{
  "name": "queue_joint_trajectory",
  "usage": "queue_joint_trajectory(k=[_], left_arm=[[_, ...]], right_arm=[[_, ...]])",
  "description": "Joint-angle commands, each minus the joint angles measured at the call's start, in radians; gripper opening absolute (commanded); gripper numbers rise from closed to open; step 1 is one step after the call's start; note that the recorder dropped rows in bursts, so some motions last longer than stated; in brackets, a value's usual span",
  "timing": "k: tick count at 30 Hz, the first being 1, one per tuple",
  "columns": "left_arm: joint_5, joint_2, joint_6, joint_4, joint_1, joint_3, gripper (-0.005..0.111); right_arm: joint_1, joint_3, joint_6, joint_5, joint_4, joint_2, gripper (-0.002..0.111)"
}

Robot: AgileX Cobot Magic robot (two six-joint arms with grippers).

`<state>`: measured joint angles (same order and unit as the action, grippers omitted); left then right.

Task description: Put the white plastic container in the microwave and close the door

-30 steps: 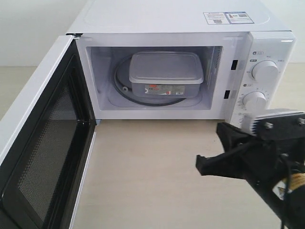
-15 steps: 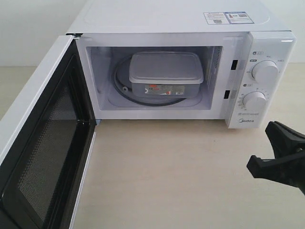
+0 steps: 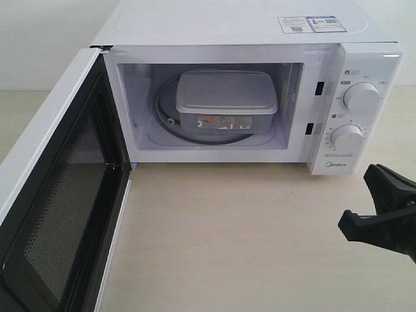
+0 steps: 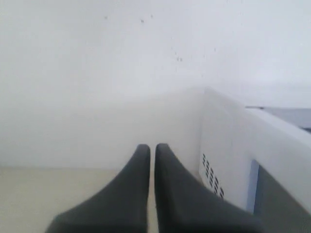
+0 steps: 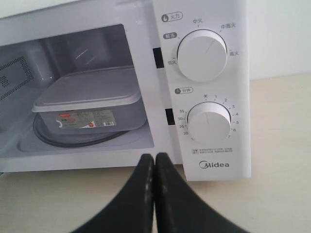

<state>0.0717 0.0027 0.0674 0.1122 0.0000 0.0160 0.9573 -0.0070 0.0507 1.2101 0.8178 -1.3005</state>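
Note:
The white plastic container (image 3: 226,101) sits lid-on upon the glass turntable inside the microwave (image 3: 240,26); the right wrist view shows this container (image 5: 90,99) too. The door (image 3: 62,195) hangs wide open to the left, its black mesh inner face showing. My right gripper (image 5: 154,158) is shut and empty, low over the table in front of the knob panel (image 5: 206,97); in the exterior view this right gripper (image 3: 380,211) is at the right edge. My left gripper (image 4: 151,148) is shut on nothing, beside the microwave's vented side wall (image 4: 212,175). It is out of the exterior view.
Two round knobs (image 3: 361,96) (image 3: 346,136) sit on the microwave's right panel. Light wooden tabletop (image 3: 227,240) stretches in front of the oven. A white wall (image 4: 97,73) stands behind the left gripper.
My right gripper pulled back to the right, away from the microwave's front, then nearly stopped. The container and door have not moved.

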Motion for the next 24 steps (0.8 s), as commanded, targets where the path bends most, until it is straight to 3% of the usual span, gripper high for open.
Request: queue_joint_trajectory(k=[1, 4, 7, 18, 24], left_arm=[[-0.010, -0.003, 0.001, -0.001, -0.004, 0.083, 0.004], [-0.094, -0.003, 0.001, 0.005, -0.004, 0.148, 0.004], [-0.087, -0.003, -0.015, 0.012, -0.004, 0.197, 0.004], [0.166, -0.003, -0.033, 0.012, -0.004, 0.243, 0.004], [0.042, -0.003, -0.087, 0.012, -0.004, 0.245, 0.004]], right_arm=[[0.002, 0.007, 0.009, 0.011, 0.004, 0.005, 0.000], [0.002, 0.007, 0.009, 0.011, 0.004, 0.005, 0.000], [0.002, 0.007, 0.009, 0.011, 0.006, 0.005, 0.000], [0.002, 0.007, 0.009, 0.011, 0.006, 0.005, 0.000], [0.002, 0.007, 0.009, 0.011, 0.011, 0.005, 0.000]])
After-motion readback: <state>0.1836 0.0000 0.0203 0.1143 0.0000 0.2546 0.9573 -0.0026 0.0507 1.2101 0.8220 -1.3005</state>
